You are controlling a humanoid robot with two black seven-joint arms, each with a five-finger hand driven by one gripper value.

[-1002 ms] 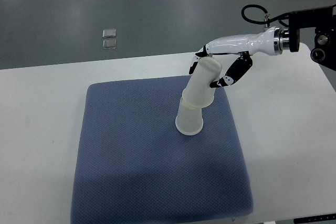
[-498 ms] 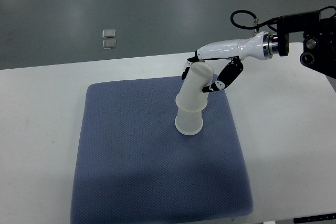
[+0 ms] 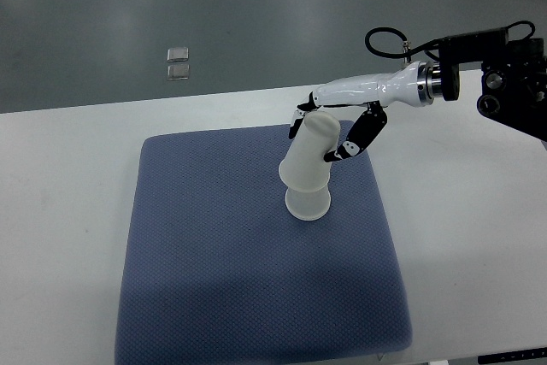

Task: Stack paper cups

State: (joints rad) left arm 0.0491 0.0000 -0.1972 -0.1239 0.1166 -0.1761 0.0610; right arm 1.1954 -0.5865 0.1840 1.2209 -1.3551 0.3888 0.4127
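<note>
We see our right hand (image 3: 329, 132), glossy white with black fingers, closed around the upper part of an upside-down white paper cup (image 3: 309, 150). One black finger (image 3: 296, 122) curls over the cup's far left side, while another (image 3: 357, 135) presses against its right side. The held cup is tilted, its closed top leaning away and to the right. Its open rim sits over a second upside-down white paper cup (image 3: 308, 203), which stands on a square blue-grey fabric mat (image 3: 214, 279). The mat lies on a white table (image 3: 60, 177). Our right arm reaches in from the right edge, its white forearm nearly level and its wrist angled downward toward the cups. Two small clear square objects (image 3: 178, 62) lie on the grey floor beyond the table.
</note>
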